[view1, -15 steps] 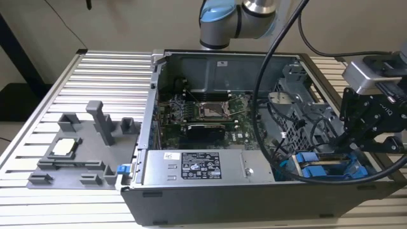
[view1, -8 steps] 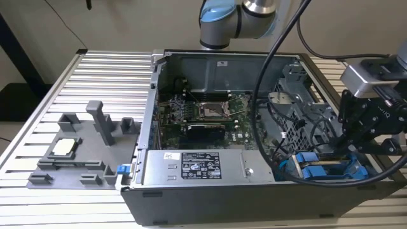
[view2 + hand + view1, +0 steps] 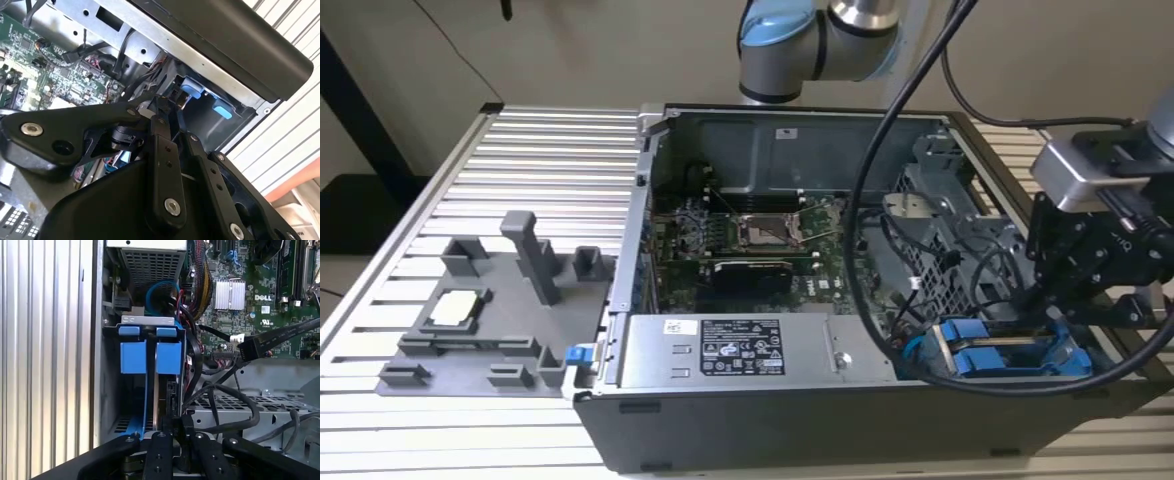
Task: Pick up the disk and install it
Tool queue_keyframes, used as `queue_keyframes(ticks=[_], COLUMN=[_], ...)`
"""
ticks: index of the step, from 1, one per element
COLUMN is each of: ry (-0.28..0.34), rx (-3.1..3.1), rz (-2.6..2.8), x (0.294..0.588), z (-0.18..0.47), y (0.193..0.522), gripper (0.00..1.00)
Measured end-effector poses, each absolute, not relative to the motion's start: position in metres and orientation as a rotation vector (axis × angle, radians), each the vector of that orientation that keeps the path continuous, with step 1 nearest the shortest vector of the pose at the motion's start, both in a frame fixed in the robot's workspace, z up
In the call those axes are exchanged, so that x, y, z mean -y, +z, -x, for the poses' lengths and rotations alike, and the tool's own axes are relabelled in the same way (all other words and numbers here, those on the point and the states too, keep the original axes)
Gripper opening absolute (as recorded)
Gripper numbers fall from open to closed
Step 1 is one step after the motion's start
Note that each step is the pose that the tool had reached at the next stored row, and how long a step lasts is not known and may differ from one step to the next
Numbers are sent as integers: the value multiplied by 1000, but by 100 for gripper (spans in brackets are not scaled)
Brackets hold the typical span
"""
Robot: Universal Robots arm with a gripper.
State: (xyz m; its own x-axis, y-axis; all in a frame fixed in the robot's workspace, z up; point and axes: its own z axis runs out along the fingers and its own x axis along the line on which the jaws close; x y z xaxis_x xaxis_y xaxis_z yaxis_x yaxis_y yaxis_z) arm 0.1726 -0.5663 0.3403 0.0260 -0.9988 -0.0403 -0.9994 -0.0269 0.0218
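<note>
At the exterior view's right, by the near corner of an open computer case (image 3: 747,430), reaches down with the gripper (image 3: 1058,322) onto the drive bay (image 3: 109,390). Holds the claw narrow, fingers (image 3: 160,440) closed on the thin upper edge of the disk (image 3: 168,357). Contact itself hidden by the black links.

Inside the bay, the disk on its edge, the bright blue end of its carrier toward the power supply box (image 3: 734,350), its other end under the gripper. Just beside it, on the side of the outer case wall, an empty slot with the same kind of blue frame, parallel. In the second wrist view, two pale blue tabs (image 3: 192,90) just past the tips.

Under the case, a slatted metal table (image 3: 547,150). On this table, at the exterior view's left and well apart from the gripper, a grey fixture (image 3: 480,345) with some upright posts and one pale flat piece (image 3: 458,308) in a pocket. Deeper in the case, a green motherboard (image 3: 761,250) and several black cables (image 3: 894,150), one thick loop of them close around the bay. Behind the case, at the top of the exterior view, the pale blue and grey joint of the arm (image 3: 807,40).
</note>
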Motion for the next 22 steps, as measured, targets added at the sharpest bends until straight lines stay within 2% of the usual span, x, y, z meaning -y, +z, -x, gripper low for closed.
queue_keyframes(ticks=[22], ry=[75], rx=[-2197], rz=[2220], x=[569], z=[-173], y=[331], gripper=[19])
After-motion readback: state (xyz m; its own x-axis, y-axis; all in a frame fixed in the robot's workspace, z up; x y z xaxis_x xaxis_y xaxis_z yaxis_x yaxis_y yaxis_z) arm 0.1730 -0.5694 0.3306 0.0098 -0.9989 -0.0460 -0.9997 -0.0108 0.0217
